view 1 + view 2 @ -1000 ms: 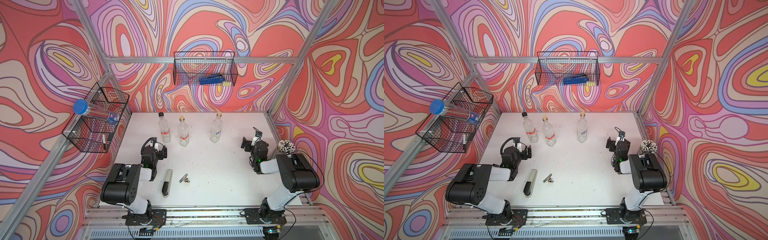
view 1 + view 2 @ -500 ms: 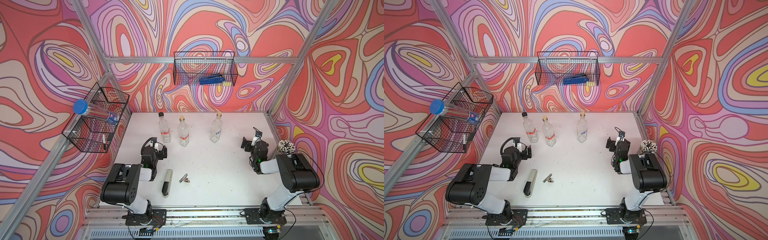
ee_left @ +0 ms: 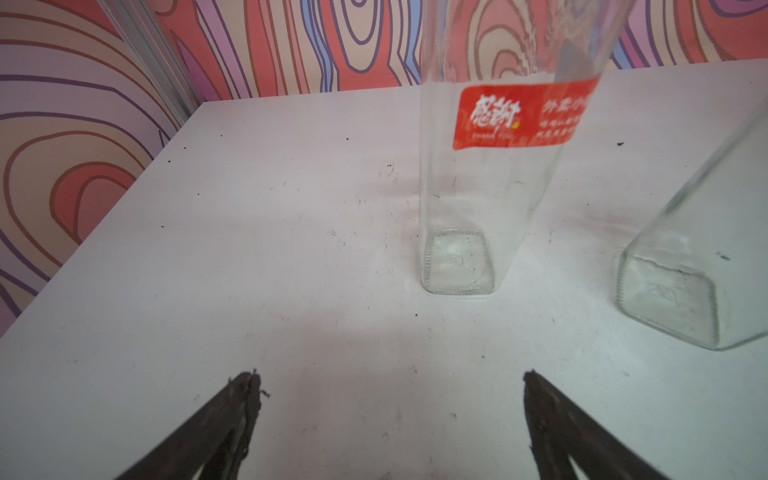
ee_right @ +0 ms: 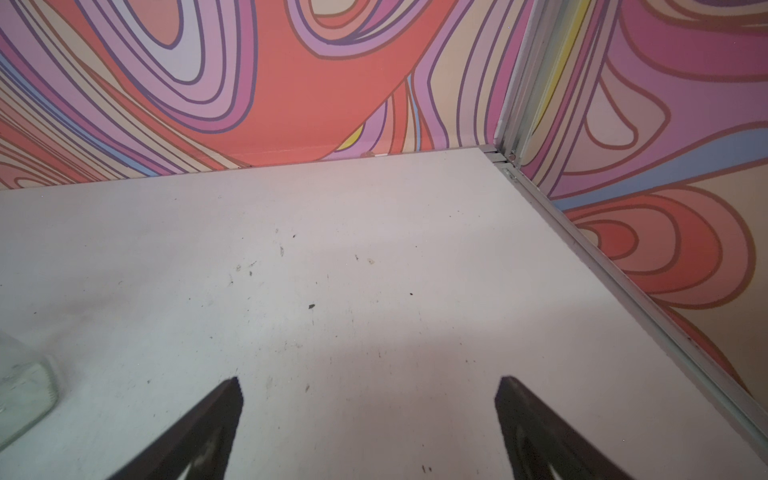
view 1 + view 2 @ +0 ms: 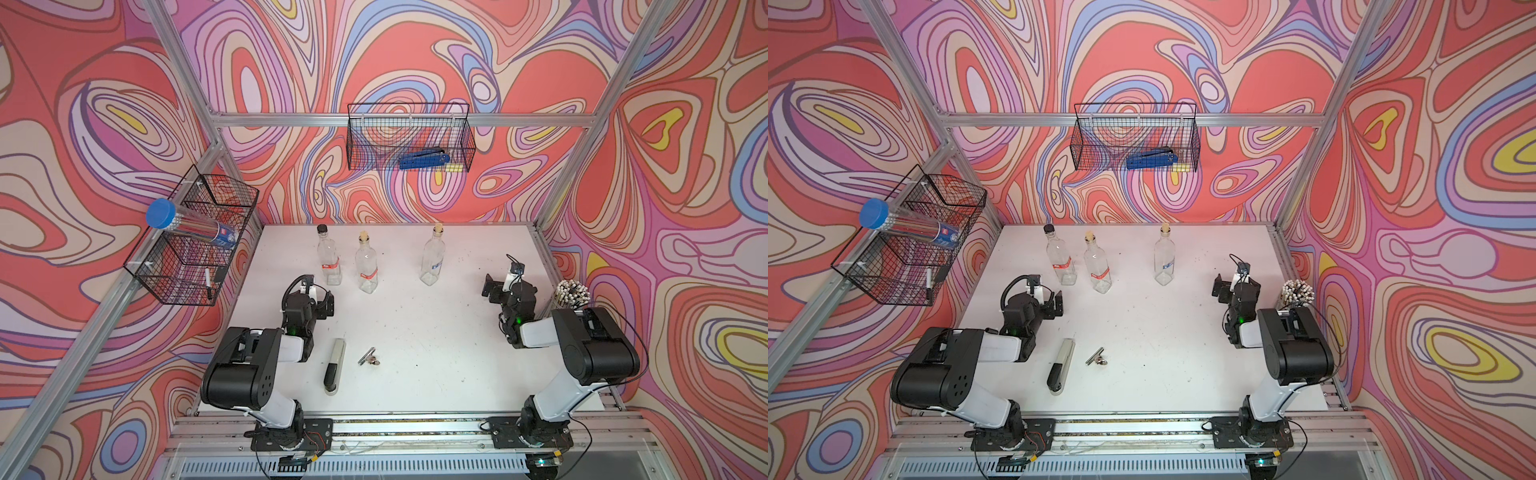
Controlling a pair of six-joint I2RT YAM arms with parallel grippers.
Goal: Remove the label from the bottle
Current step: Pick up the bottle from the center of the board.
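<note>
Both gape empty, the left gripper (image 3: 390, 384) and right gripper (image 4: 370, 386). The black-capped bottle (image 5: 328, 255) stands upright, far left. I'd brace its glass, then pinch 1 corner of the red label (image 3: 523, 114).

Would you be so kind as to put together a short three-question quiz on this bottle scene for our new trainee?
1. True or false: the left gripper and the right gripper both stand open and hold nothing.
2. How many bottles stand upright on the table?
3. The blue-lidded tube lies: A) on the table, B) in the wire basket on the side wall, C) between the right gripper's jaws.

Key
1. True.
2. Three: the black-capped bottle, the corked bottle with a red label and the corked bottle with a bluish label.
3. B.
</note>
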